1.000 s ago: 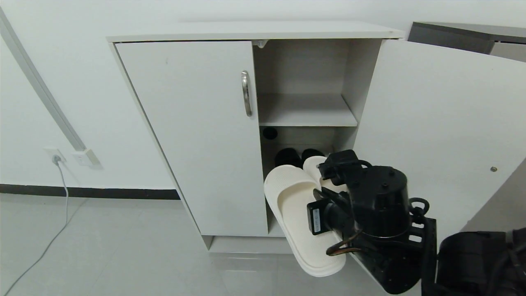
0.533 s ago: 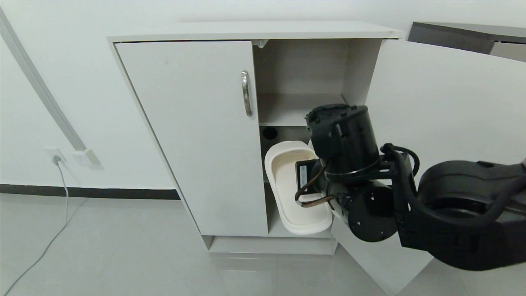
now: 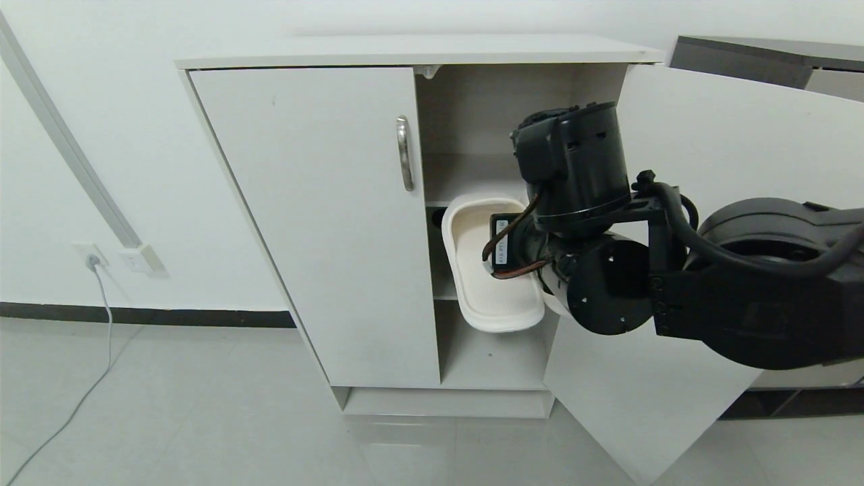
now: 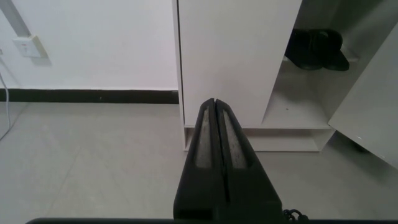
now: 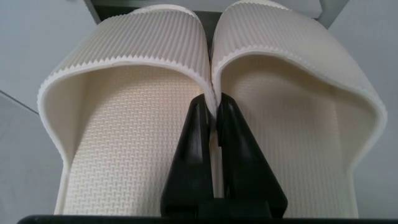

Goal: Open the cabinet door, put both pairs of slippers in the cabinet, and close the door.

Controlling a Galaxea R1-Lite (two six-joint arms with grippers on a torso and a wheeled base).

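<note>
First, from the head, the cabinet (image 3: 304, 202) stands with its right door (image 3: 709, 169) swung open and the left one shut. The cream slippers (image 3: 470, 277) hang in the opening on the right arm, above the bottom shelf. From the left wrist, the left gripper (image 4: 214, 104) is empty with its fingers pressed together over the floor before the cabinet, and the black slippers (image 4: 317, 50) sit on a shelf inside. From the right wrist, the right gripper (image 5: 215, 106) pinches both cream slippers' inner edges together.
</note>
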